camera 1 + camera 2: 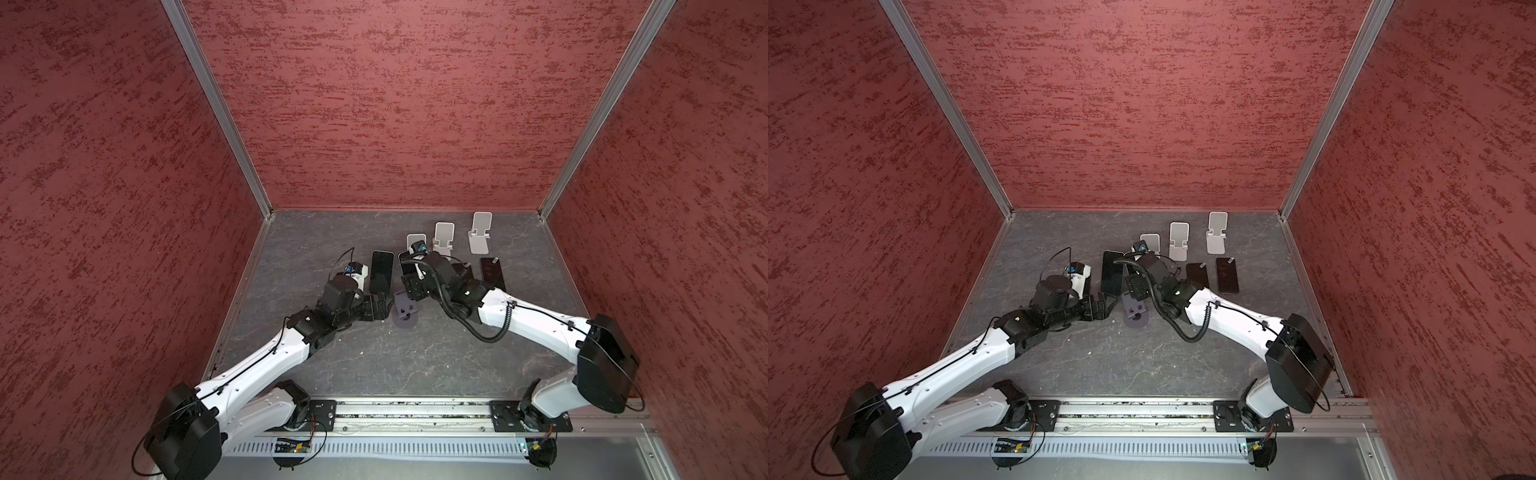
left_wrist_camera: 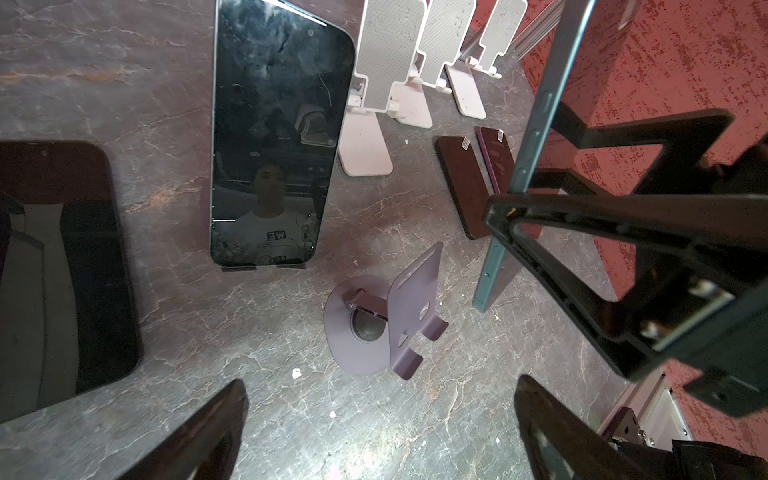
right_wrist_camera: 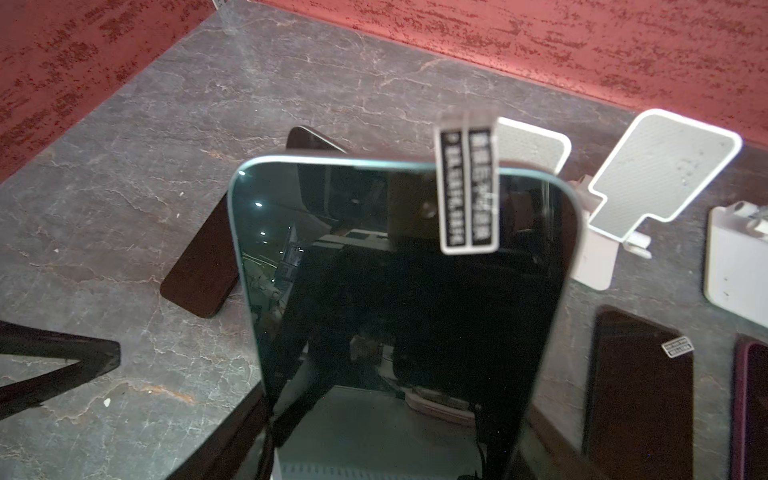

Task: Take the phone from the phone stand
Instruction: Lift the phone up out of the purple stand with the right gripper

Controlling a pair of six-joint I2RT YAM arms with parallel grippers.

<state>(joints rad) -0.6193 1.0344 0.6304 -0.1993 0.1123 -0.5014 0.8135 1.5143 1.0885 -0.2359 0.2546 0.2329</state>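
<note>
Phone [image 3: 399, 299] hangs upright in the right pincer [image 2: 525, 164], which pinches it across its long side edges, low on the body. It is out of the purple phone stand [image 2: 386, 328] and just beside it; whether its bottom corner touches the tabletop [image 2: 124, 83] I cannot tell. It is a slim slab with a teal rim, a dark mirror-like screen and a protector pull tab [image 3: 467, 187] at its top. I judge it stiff, moderately heavy, slick and breakable (glass face), so the rim is the place to hold, never the screen. The left pincer [image 2: 381, 382] is spread wide, holding nothing, near the stand.
</note>
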